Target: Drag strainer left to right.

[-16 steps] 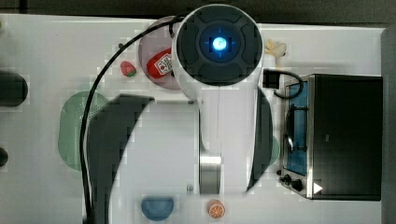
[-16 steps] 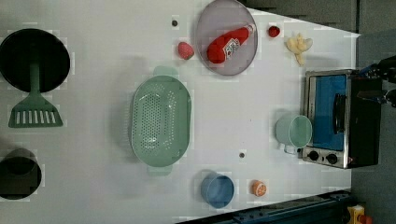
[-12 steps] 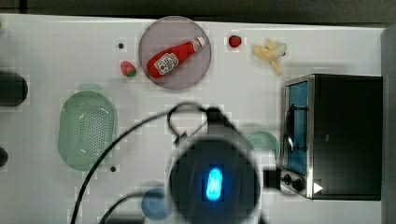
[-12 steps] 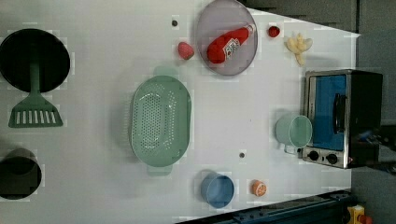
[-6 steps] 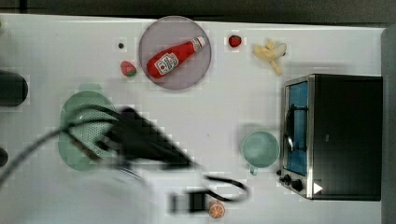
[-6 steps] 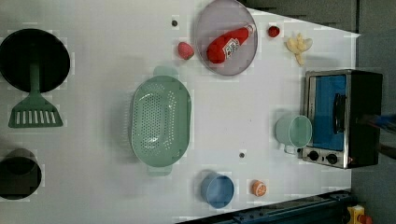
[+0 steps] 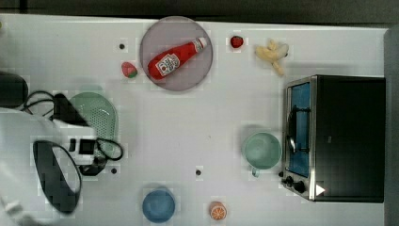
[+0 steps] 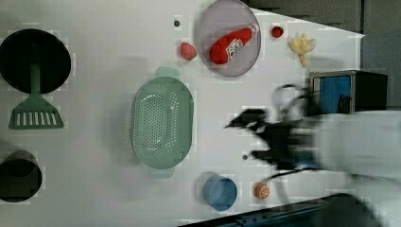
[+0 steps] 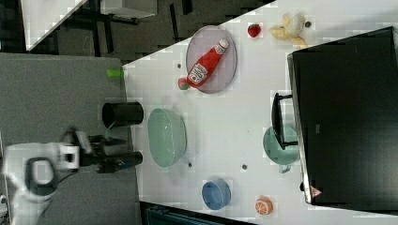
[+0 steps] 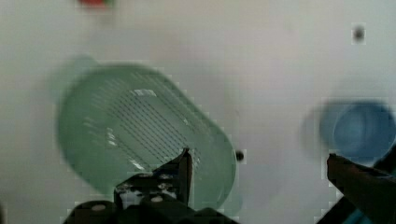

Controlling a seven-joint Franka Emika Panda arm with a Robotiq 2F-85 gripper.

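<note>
Your claw point(image 10: 257, 172) hangs released above the strainer point(image 10: 140, 149), which lies untouched on the worktop's point(image 7: 211, 122) left in the top view. You're on approach; next, lower onto its rim and grip.

White arm point(image 7: 19, 136), black gripper point(image 10: 257, 172), black cables point(image 7: 35, 97).

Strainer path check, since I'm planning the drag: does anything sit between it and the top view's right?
Nothing close: bare table lies beside the pale green oval plastic strainer. Farther toward the top view's right stand the mint-green round cup and black toaster oven.
</note>
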